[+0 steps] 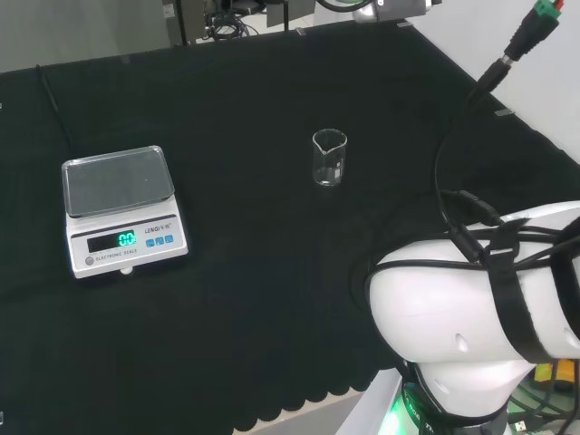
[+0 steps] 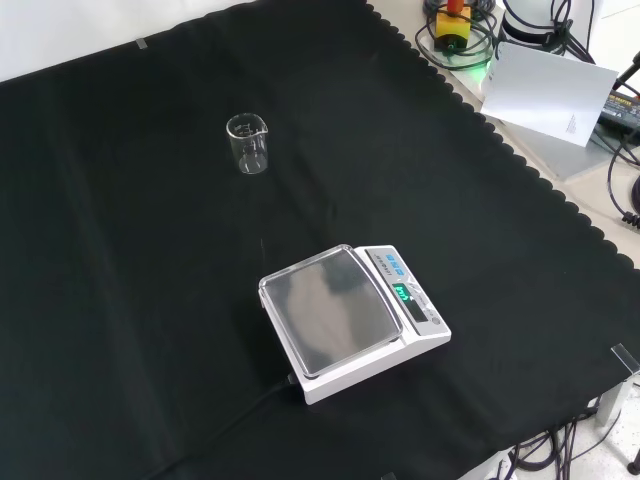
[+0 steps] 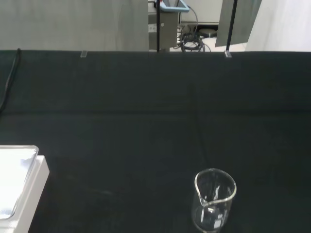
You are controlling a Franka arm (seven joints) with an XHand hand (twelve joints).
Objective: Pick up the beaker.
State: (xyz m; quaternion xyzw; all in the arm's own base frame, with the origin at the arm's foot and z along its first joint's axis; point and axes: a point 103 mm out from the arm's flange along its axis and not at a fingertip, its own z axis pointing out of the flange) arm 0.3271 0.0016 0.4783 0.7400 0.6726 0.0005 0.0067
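I see the small clear glass beaker (image 1: 329,158) standing upright and untouched on the black-clothed tabletop (image 1: 254,299), well apart from the white digital scale (image 1: 121,210), so the pickup is not begun, and I cannot tell the hand's state.

A lab: glass beaker (image 1: 329,158), weighing scale (image 1: 121,210)

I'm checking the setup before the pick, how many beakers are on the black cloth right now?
1. A single clear beaker stands upright on the black cloth, apart from the scale, which sits to its left in the head view. Clear glassware is hard to spot, but no other shows.
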